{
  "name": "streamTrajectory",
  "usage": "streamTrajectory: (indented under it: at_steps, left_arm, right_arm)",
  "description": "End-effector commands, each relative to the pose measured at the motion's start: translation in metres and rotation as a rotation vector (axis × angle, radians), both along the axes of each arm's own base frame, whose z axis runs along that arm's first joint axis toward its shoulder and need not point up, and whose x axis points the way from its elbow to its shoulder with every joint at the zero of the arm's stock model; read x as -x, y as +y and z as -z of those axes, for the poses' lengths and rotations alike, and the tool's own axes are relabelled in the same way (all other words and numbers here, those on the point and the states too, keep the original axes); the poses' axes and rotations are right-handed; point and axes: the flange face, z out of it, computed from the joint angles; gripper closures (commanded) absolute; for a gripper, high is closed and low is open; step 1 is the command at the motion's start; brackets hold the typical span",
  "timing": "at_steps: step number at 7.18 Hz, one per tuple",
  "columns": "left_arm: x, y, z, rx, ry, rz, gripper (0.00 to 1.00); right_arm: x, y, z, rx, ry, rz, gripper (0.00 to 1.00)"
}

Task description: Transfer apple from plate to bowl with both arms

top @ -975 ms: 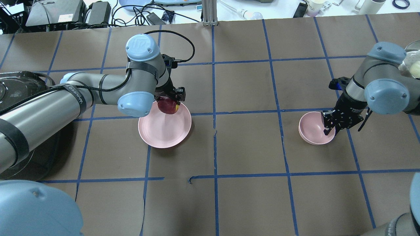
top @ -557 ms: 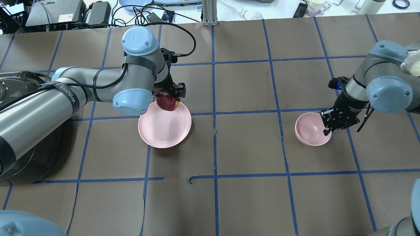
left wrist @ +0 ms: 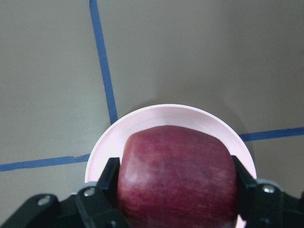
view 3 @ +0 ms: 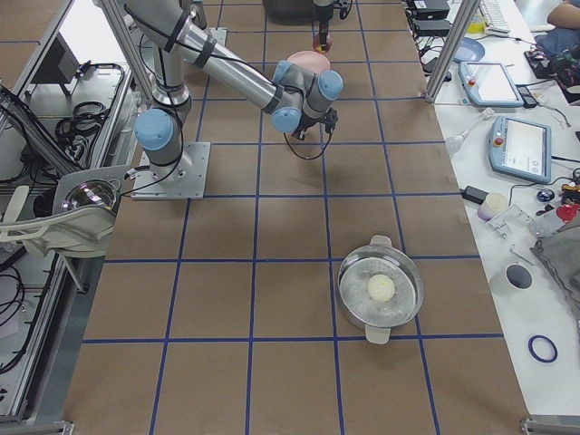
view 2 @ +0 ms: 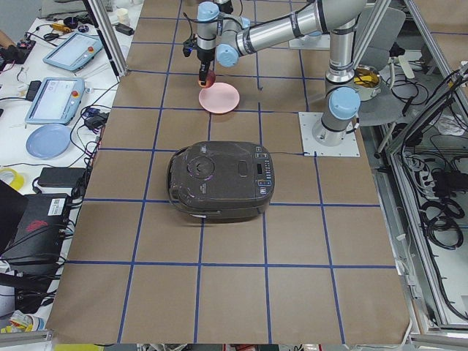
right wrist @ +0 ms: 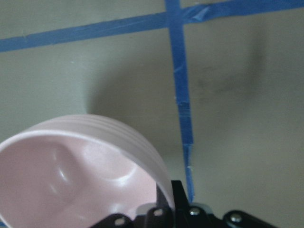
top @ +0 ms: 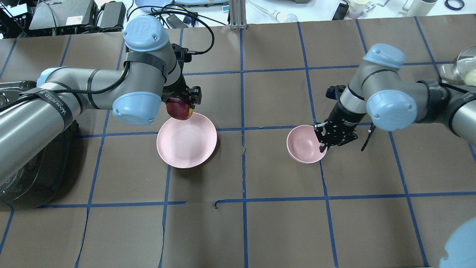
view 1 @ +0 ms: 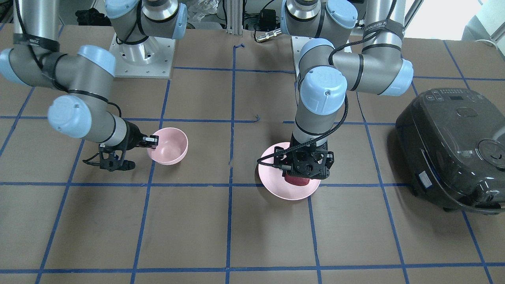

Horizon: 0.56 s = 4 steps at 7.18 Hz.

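My left hand (top: 181, 105) pinches the apple (top: 178, 110) above the plate's (top: 186, 149) far rim. My right hand (top: 322, 143) clamps the bowl's (top: 302, 146) rim, with open brown worktop (top: 275, 100) between.

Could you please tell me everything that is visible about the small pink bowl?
The bowl is small, round and deep. It is pale pink, with a smooth matte look like plastic and faint ridges around its outer wall. It is empty. The right gripper has its jaws shut on the rim, on the side nearer the right arm. The shadow under the bowl in the right wrist view suggests that it is lifted a little off the brown table. Nothing else touches it.
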Motion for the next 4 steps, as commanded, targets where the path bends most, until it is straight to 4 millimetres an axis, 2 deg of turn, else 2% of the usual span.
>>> streamTrajectory:
  at_steps: [1, 2, 3, 4]
  left_arm:
    - [0.019, 0.006, -0.015, 0.023, 0.016, 0.017, 0.77]
    - [0.039, 0.009, -0.025, 0.044, 0.026, 0.003, 0.77]
    - [0.057, 0.011, -0.024, 0.036, 0.032, -0.018, 0.76]
    - [0.071, 0.017, -0.027, 0.041, 0.040, -0.014, 0.78]
  right_arm:
    - [-0.025, 0.008, 0.010, -0.001, 0.007, -0.015, 1.00]
    - [-0.031, 0.007, 0.009, -0.002, -0.041, 0.019, 1.00]
    - [-0.034, 0.005, 0.007, -0.004, -0.066, 0.064, 0.27]
    - [-0.033, 0.003, 0.008, 0.014, -0.053, 0.064, 0.00]
